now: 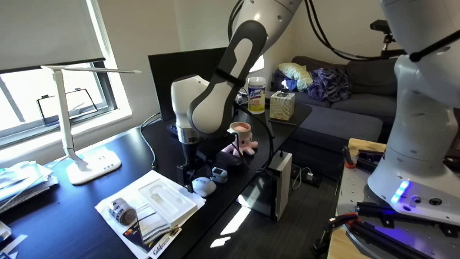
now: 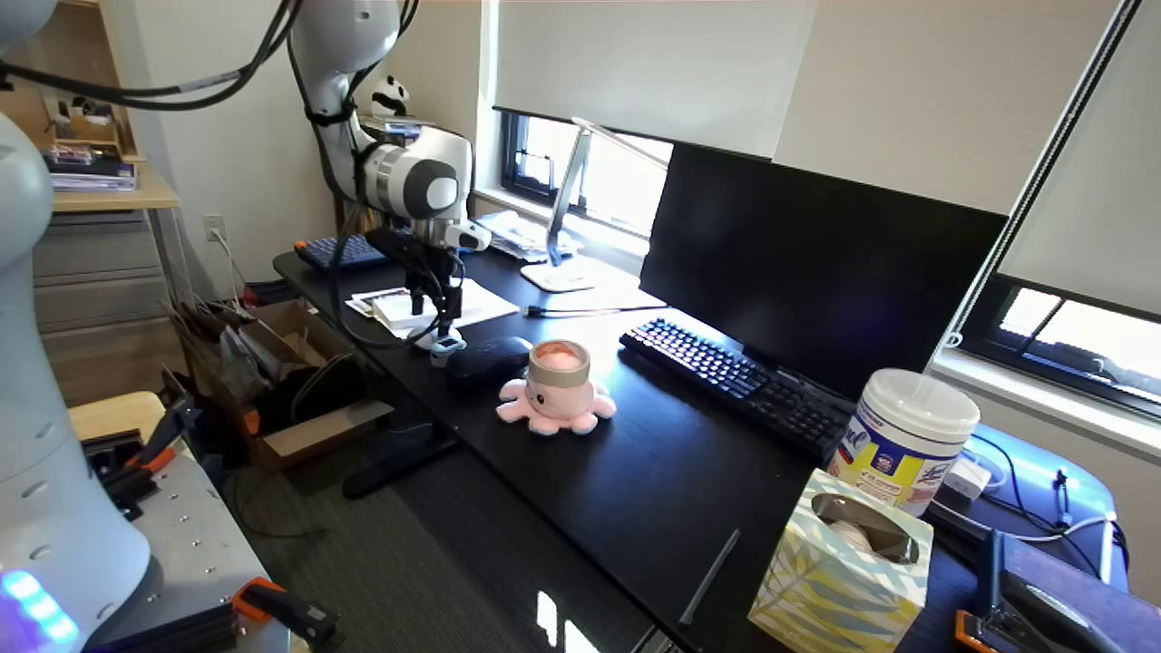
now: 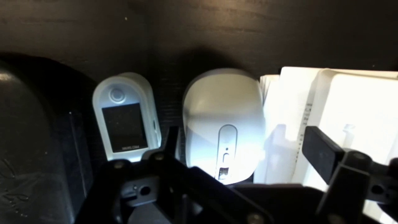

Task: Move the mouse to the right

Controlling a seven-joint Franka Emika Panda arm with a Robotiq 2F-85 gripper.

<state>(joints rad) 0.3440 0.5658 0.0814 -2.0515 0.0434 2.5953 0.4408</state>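
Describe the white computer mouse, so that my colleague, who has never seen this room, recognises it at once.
On the black desk, look beneath the open gripper. There, the white computer mouse lies between the pulse oximeter and the white tray. Unlike the smaller oximeter with its dark screen, it is rounded and smooth, with a narrow oval inset.

Glossy plastic mouse (image 3: 222,121), plush toy (image 2: 556,401)
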